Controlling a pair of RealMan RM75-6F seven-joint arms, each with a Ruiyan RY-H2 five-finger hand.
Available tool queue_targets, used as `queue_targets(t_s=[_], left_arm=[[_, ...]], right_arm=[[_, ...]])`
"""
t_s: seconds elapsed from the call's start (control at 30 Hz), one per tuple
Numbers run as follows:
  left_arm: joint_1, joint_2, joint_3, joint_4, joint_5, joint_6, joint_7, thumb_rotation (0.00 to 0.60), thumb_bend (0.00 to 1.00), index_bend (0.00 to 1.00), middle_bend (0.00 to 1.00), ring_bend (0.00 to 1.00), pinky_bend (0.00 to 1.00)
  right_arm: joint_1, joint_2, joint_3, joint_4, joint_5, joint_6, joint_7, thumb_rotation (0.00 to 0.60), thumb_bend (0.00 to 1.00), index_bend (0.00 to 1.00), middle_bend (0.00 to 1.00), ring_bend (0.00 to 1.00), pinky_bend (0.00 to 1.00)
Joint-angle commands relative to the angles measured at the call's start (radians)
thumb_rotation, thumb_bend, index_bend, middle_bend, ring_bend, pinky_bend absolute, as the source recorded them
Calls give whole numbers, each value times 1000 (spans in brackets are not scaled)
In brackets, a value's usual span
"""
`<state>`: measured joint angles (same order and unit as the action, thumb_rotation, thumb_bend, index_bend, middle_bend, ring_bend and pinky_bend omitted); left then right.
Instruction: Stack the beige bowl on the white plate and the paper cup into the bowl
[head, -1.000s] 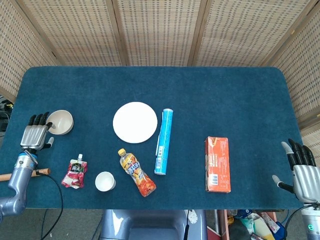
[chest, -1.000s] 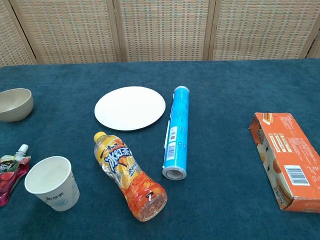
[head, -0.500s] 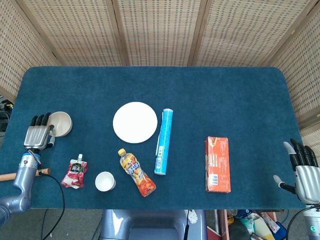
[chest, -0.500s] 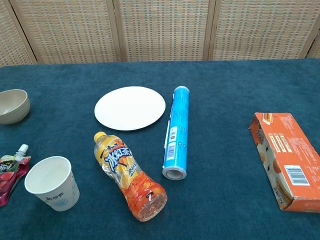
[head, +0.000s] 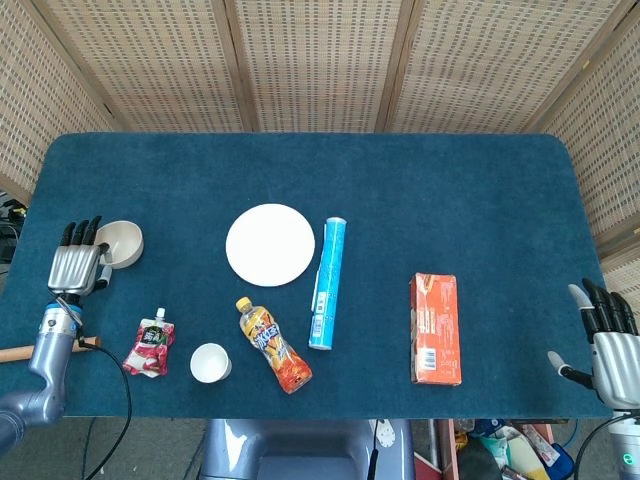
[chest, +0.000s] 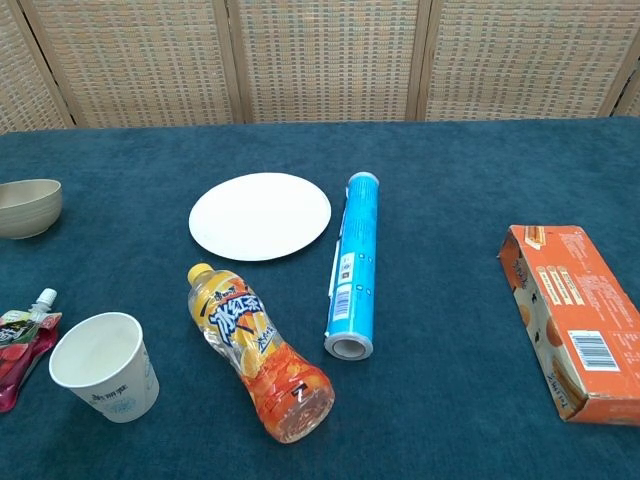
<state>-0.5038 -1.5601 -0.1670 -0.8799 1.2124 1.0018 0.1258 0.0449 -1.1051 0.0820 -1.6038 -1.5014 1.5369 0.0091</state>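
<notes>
The beige bowl (head: 124, 243) (chest: 28, 207) is at the table's left edge, and my left hand (head: 78, 262) grips its left rim, fingers pointing away and thumb under the near side. In the chest view the bowl's rim looks almost flat, as if lifted or tilted. The white plate (head: 270, 244) (chest: 260, 215) lies empty near the table's middle, well to the right of the bowl. The paper cup (head: 210, 362) (chest: 103, 366) stands upright near the front edge. My right hand (head: 606, 338) hangs beyond the front right corner, fingers spread, holding nothing.
An orange drink bottle (head: 273, 344) lies between cup and plate. A blue tube (head: 327, 283) lies right of the plate. An orange box (head: 435, 328) lies further right. A red pouch (head: 150, 343) lies left of the cup.
My left hand has shifted slightly right and away, and the bowl slightly left; the bowl's rim now looks flatter in the chest view. The right hand has hardly moved.
</notes>
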Motion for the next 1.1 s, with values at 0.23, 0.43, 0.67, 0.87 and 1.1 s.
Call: queue_targets(t_s=[0.23, 0.43, 0.67, 0.87, 1.1], left_arm=[[-27, 76, -21, -172, 66, 96, 54, 600, 443, 627, 0, 0, 0], [-55, 101, -41, -307, 58, 105, 140, 600, 441, 628, 0, 0, 0], [-108, 87, -62, -456, 61, 119, 274, 600, 442, 628, 0, 0, 0], [-147, 53, -77, -522, 36, 120, 368, 600, 443, 628, 0, 0, 0], [-196, 9, -92, -535, -15, 93, 449, 600, 443, 629, 0, 0, 0]], right_arm=[[-4, 5, 3, 3, 3, 6, 23, 600, 169, 0, 0, 0, 0], [-4, 9, 4, 11, 3, 3, 44, 600, 169, 0, 0, 0, 0], [-9, 15, 6, 24, 8, 5, 82, 600, 169, 0, 0, 0, 0], [-18, 24, 8, 34, 8, 17, 127, 600, 169, 0, 0, 0, 0], [-22, 33, 12, 49, 20, 11, 182, 600, 169, 0, 0, 0, 0]])
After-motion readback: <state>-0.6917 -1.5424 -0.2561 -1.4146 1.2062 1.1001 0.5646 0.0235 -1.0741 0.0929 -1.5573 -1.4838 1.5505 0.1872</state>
